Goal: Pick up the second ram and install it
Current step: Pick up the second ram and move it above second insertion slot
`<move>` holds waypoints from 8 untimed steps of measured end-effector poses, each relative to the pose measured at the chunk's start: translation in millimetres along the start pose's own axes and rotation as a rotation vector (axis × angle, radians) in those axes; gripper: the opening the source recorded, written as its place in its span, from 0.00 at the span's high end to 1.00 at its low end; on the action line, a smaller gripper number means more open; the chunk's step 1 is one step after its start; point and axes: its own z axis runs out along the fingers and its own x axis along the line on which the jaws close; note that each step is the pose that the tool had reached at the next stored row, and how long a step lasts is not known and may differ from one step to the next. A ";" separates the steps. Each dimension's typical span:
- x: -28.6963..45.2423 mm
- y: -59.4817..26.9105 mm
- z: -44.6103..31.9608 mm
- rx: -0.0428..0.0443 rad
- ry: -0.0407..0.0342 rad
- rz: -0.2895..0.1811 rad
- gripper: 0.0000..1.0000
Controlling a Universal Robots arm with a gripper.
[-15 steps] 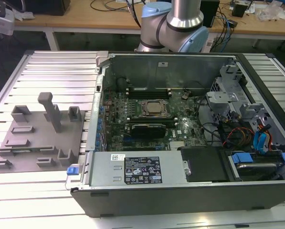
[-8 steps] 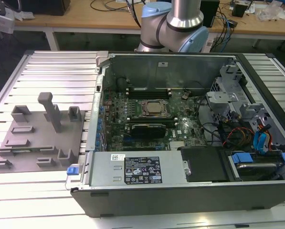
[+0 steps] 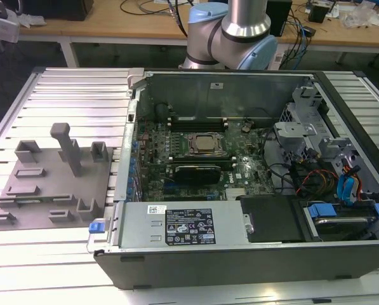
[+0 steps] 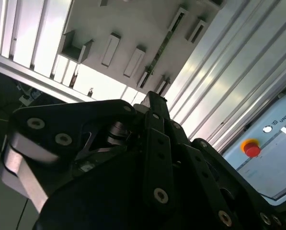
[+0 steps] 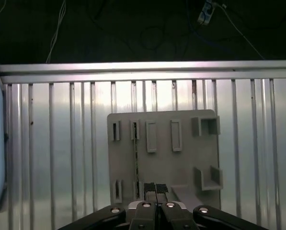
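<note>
One ram stick stands edgewise in the holder tray beneath my empty, pressed-together gripper; likely light, stiff and fragile, so I'd pinch its upper edge mid-length.

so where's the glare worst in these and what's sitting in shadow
exterior view: glare washes out the ribbed aluminium table along its near edge, the open computer case is shaded inside; second wrist view: bright reflection on the slats beside the grey plastic holder tray; first wrist view: black beyond the table's edge, tray evenly lit
</note>
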 end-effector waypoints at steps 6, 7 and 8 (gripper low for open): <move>0.0 0.0 0.0 -0.0013 0.0025 -0.056 0.92; 0.0 0.0 0.0 -0.0016 0.0031 -0.070 0.92; 0.0 0.0 0.0 -0.0019 0.0037 -0.083 0.92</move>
